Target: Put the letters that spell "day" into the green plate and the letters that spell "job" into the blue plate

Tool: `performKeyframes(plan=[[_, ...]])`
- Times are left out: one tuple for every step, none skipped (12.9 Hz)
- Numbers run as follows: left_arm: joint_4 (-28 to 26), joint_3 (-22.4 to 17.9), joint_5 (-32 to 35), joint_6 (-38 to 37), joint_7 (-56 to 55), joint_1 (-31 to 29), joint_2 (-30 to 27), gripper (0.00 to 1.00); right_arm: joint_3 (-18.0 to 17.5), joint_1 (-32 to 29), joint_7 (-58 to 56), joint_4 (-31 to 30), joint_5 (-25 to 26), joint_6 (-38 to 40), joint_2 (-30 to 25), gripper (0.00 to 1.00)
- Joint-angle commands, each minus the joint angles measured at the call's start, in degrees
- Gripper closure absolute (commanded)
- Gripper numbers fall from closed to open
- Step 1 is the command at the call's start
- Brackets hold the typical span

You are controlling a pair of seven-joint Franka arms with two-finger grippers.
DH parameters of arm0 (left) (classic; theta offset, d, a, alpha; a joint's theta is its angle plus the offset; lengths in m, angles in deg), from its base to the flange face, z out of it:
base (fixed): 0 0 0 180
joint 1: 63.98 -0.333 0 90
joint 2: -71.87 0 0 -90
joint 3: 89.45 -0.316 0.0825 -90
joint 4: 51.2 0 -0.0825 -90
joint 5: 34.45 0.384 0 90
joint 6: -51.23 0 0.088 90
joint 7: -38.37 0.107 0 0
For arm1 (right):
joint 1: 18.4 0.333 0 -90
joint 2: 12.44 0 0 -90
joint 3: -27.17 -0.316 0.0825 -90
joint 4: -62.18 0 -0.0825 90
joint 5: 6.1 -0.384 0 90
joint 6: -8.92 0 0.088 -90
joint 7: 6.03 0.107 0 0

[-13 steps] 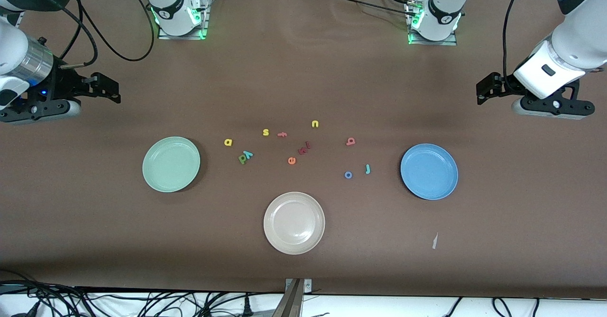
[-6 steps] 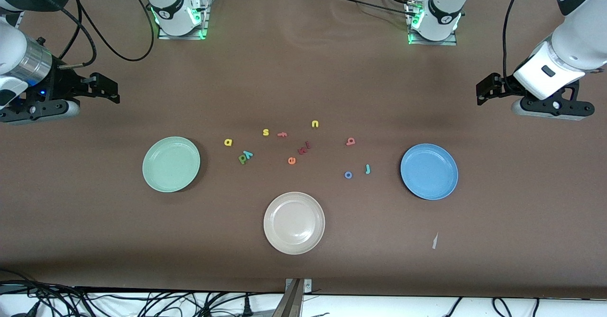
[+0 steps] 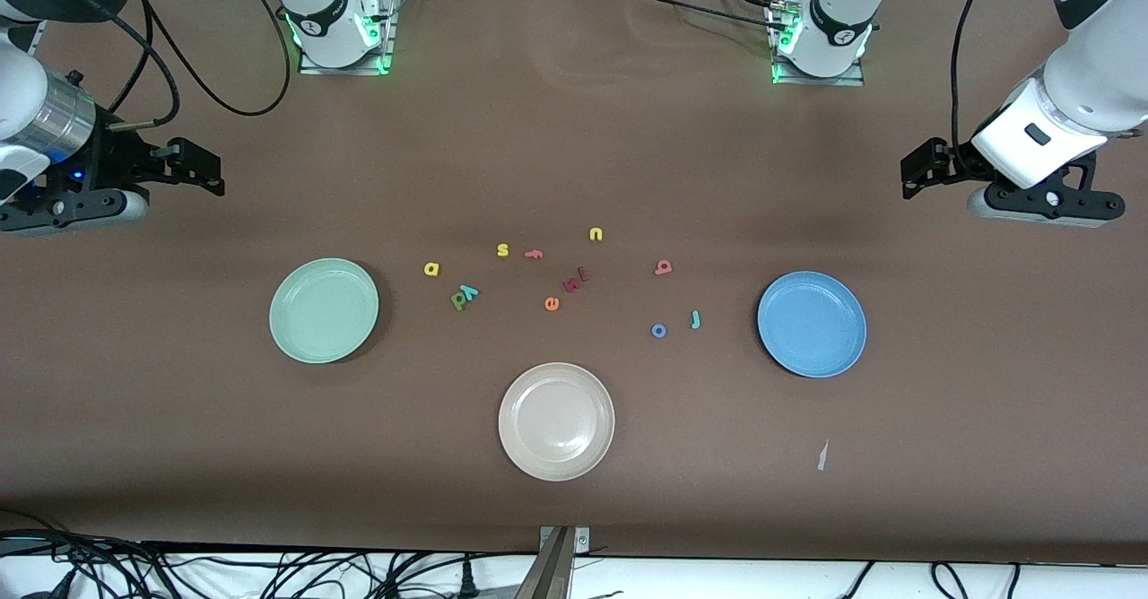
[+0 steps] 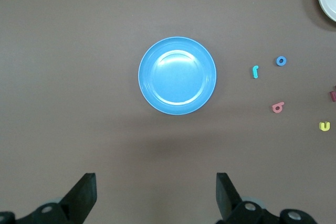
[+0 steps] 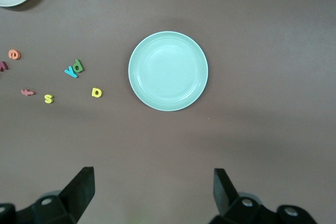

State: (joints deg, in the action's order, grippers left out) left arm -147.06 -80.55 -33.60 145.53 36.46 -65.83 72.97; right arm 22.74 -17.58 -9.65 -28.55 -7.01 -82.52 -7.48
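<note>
No letter is sorted yet. My left tool hangs wide and empty over the surface, with the blue plate ahead and "j", "o", "b" just past it. My right tool, equally wide, faces the green plate, with "a", "d", "y" alongside. Next: descend on one letter and pinch precisely.

Left arm waits, raised over table at own end; left gripper fingers spread wide, holding nothing. Right arm likewise, raised over table at its end; right gripper fingers spread wide, empty. Both wrists level, fingers pointing almost straight down.
</note>
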Motion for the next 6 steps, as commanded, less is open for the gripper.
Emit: performKeyframes(plan=[[1.20,-0.10,0.82,-0.17,-0.28,0.26,0.48,0.00,-0.58,-0.56,0.54,0.64,0.47,1.01,0.22,0.00],[1.20,-0.10,0.82,-0.17,-0.28,0.26,0.48,0.00,-0.58,-0.56,0.54,0.64,0.47,1.01,0.22,0.00],[1.20,-0.10,0.82,-0.17,-0.19,0.17,0.48,0.00,-0.67,-0.56,0.54,0.64,0.56,1.01,0.22,0.00],[1.20,-0.10,0.82,-0.26,-0.28,0.17,0.48,0.00,-0.67,-0.56,0.54,0.55,0.56,1.01,0.22,0.00],[1.20,-0.10,0.82,-0.17,-0.28,0.17,0.48,0.00,-0.67,-0.56,0.54,0.38,0.56,1.18,0.22,0.00],[1.20,-0.10,0.82,-0.26,-0.28,0.17,0.48,0.00,-0.67,-0.47,0.54,0.38,0.56,1.62,0.22,0.00]])
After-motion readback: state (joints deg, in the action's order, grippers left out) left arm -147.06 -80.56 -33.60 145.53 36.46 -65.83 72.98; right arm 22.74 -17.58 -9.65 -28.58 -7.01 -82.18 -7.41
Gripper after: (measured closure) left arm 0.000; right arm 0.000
